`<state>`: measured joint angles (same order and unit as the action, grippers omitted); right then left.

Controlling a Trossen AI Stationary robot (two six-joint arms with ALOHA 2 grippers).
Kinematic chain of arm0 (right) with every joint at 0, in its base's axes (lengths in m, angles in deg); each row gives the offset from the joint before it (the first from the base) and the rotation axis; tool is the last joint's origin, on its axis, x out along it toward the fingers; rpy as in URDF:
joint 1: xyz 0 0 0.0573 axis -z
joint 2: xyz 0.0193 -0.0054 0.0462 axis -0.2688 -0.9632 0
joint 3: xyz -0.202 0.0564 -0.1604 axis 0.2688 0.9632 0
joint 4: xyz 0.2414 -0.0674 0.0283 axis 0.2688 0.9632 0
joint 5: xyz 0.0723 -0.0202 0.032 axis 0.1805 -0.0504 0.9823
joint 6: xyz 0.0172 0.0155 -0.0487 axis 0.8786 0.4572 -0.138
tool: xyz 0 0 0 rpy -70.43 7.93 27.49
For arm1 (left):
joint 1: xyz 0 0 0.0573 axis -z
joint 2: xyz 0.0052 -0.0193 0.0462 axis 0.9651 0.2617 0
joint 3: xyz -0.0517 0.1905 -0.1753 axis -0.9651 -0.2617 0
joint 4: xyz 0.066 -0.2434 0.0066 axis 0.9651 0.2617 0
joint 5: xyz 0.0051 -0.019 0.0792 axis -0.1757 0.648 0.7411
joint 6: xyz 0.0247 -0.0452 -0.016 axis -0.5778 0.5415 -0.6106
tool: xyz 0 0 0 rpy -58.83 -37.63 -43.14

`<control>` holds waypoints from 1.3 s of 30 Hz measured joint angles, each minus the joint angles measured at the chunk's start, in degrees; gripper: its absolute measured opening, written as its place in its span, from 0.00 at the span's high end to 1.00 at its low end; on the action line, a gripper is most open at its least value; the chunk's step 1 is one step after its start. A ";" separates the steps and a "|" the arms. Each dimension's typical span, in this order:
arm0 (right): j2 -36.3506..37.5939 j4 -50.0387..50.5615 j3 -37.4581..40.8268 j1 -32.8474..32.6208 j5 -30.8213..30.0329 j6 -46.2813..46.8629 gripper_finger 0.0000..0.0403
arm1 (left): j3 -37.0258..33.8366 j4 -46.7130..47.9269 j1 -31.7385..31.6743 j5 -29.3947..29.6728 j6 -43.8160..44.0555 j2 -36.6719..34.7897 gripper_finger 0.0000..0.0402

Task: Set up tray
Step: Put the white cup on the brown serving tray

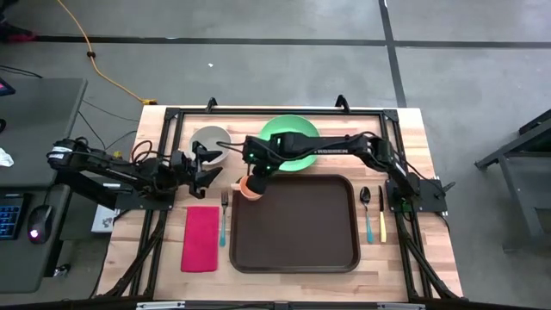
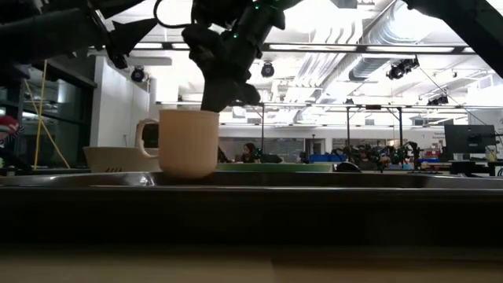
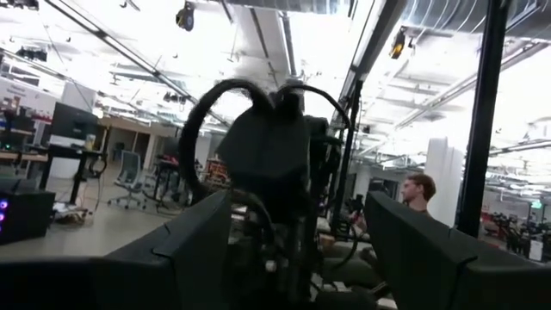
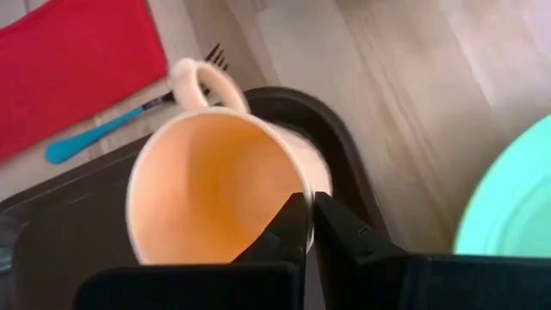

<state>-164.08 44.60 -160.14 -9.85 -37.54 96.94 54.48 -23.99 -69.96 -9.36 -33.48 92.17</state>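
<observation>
Now, starting at your left, the left pincer (image 1: 207, 166) hovers above the light wooden desk (image 1: 413, 258) with its dark fingers (image 3: 194, 250) spread wide and nothing between them, just beside the grey round bowl (image 1: 209, 141). Below it on the desk lies the red rectangular cloth napkin (image 1: 201, 238), flat and lengthwise, and just to its right the fork with a blue handle (image 1: 224, 220), tines pointing away from the front edge.

Next you reach the cream ceramic mug with a loop handle (image 1: 250, 186), orange inside. It sits at the far-left corner of the large dark brown rectangular plastic tray (image 1: 294, 224), which lies in the middle of the desk near the front edge. In the low view the mug (image 2: 187, 143) stands upright with its handle towards the left. The right pincer (image 1: 256, 175) is clenched on the mug's rim; in the right wrist view its two fingers (image 4: 297, 228) are pressed close together over the wall of the mug (image 4: 211, 185), one inside and one outside.

Behind the tray, the green round plate (image 1: 291, 142) rests on the desk, partly covered by the right arm. To the right of the tray lie a dark spoon (image 1: 366, 211) and a yellow-handled knife (image 1: 382, 215), side by side on the wood.
</observation>
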 joint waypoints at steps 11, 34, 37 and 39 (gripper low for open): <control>-1.81 -0.63 0.00 0.40 0.73 -0.41 1.00 | 0.00 0.61 0.00 -0.07 -1.47 -1.86 0.26; -1.81 -2.07 0.00 1.47 2.23 -2.19 1.00 | 0.00 0.61 0.00 -0.09 -1.89 -2.12 0.26; -1.81 -2.07 0.00 1.76 2.64 -2.66 1.00 | 0.00 0.61 0.00 -0.09 -1.89 -2.12 0.26; -1.81 -2.07 0.00 2.07 3.84 -2.69 1.00 | 0.00 0.61 0.00 -0.09 -1.89 -2.12 0.26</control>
<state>-165.89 42.53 -160.14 -7.79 -33.70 94.26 54.48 -23.38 -69.96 -9.44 -35.37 90.04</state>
